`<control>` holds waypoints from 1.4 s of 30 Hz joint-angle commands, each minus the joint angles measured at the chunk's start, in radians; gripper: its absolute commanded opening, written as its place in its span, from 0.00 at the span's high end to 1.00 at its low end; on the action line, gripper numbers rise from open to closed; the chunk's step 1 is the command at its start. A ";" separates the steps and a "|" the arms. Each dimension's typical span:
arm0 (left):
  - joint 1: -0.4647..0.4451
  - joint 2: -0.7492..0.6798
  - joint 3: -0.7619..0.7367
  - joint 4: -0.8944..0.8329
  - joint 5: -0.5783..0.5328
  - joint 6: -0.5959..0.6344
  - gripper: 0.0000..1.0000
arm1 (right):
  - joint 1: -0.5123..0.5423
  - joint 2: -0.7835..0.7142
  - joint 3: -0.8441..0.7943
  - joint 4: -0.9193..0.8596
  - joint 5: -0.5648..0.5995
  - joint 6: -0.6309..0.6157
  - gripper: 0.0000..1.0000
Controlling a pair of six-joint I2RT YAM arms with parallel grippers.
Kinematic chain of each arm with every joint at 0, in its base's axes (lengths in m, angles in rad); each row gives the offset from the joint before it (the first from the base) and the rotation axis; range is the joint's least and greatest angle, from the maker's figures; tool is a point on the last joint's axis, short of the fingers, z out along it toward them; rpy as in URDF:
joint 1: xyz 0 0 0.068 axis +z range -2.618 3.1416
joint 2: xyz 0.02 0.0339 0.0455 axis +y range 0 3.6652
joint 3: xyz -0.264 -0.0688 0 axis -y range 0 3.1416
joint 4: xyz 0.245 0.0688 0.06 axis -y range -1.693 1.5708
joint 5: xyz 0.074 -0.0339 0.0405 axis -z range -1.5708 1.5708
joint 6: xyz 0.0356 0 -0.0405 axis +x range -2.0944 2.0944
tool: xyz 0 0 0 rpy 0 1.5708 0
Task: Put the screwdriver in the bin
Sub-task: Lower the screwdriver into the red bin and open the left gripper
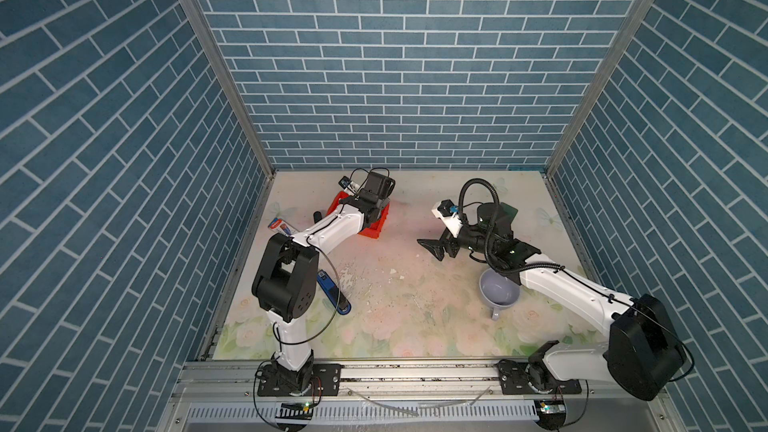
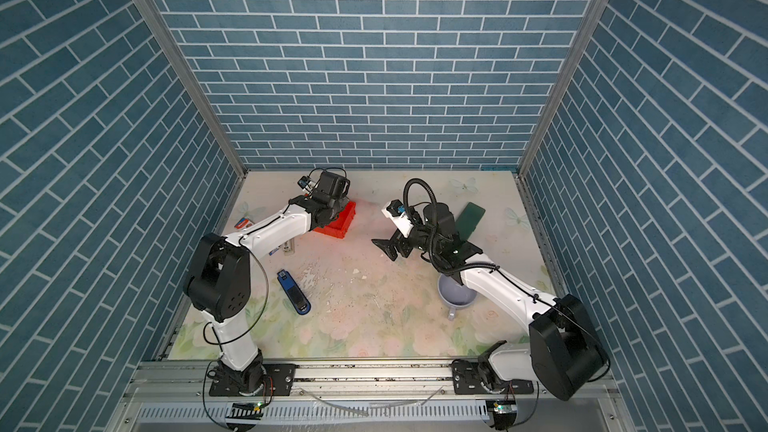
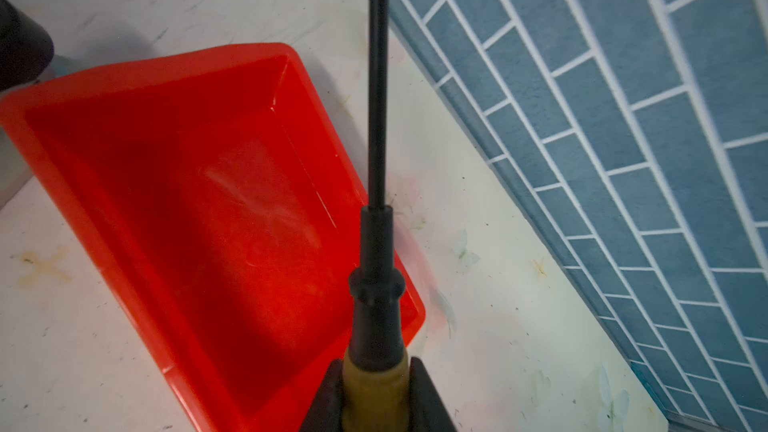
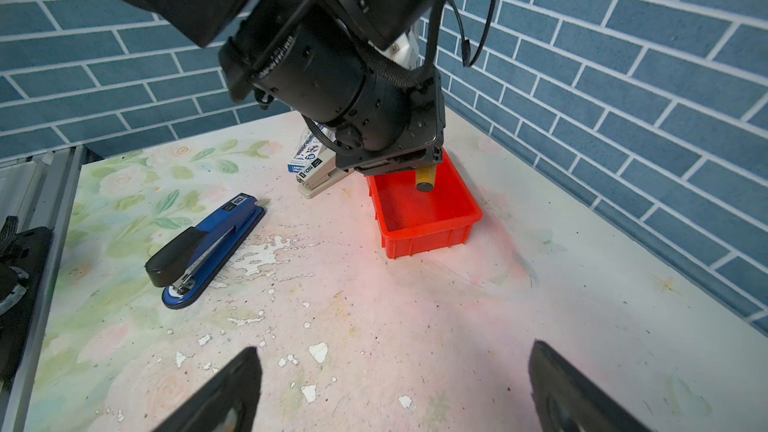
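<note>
Spillage is risked: the yellow-handled, black-shafted screwdriver (image 3: 376, 276), clamped in the left pincer (image 3: 376, 388), seems poised across the rim of the shallow red plastic bin (image 3: 124, 76); the right pincer (image 4: 392, 363) is spread wide.

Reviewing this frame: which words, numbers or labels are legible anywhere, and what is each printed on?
"HB": upside down on the blue-and-white packet, right wrist view.
"50": dark label on the beige stapler.
"50": small label on the blue stapler, barely legible.
The packet's other print and the red-and-blue card in a top view: too blurred to read.
The screwdriver and the bin: no text seen.
</note>
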 commanded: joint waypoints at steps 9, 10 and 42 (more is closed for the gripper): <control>0.045 0.091 0.044 -0.088 0.053 -0.087 1.00 | 0.007 0.000 0.031 -0.012 0.035 -0.028 0.01; 0.049 0.098 0.045 -0.085 0.064 -0.092 1.00 | 0.007 0.000 0.032 -0.012 0.040 -0.030 0.01; 0.093 0.177 0.057 -0.032 0.162 -0.085 0.50 | 0.007 -0.021 0.017 -0.031 0.065 -0.039 0.01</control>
